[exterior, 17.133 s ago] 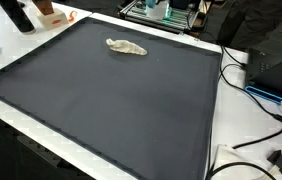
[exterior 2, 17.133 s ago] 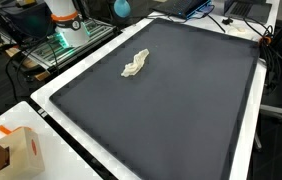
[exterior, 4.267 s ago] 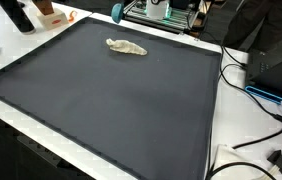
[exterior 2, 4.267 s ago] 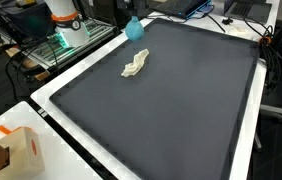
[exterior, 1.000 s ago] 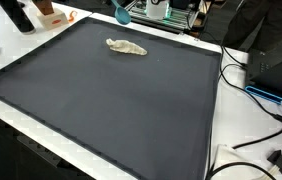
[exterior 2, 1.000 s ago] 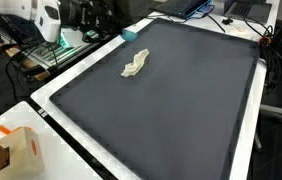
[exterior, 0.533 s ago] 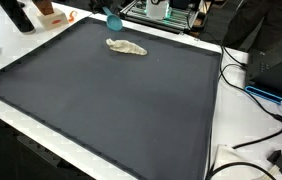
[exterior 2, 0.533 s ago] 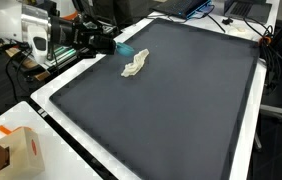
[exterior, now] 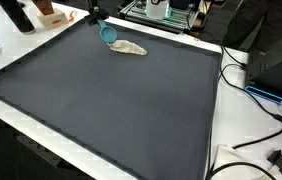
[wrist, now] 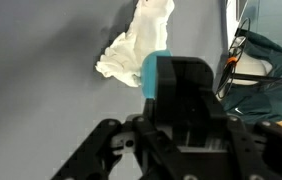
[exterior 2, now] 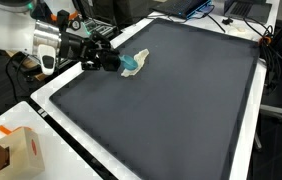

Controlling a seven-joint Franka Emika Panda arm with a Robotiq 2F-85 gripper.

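— What do we see of the big pieces?
— The white worktop (exterior 2: 61, 130) is cut off on some sides. A dark, matte mat (exterior: 111, 100) lies flat and smooth over most of it.
— And the arm (exterior 2: 41, 45)?
— Its black gripper and some of its pale upper part show. Its tool (exterior 2: 129, 66) is at the rag's end. The black gripper holds the teal scoop, but we cannot tell how far its fingers are spread around the handle.
— The rag (wrist: 136, 50)?
— It is crumpled, off-white and softly folded. It lies on the mat near one edge, partly hidden behind the tool.
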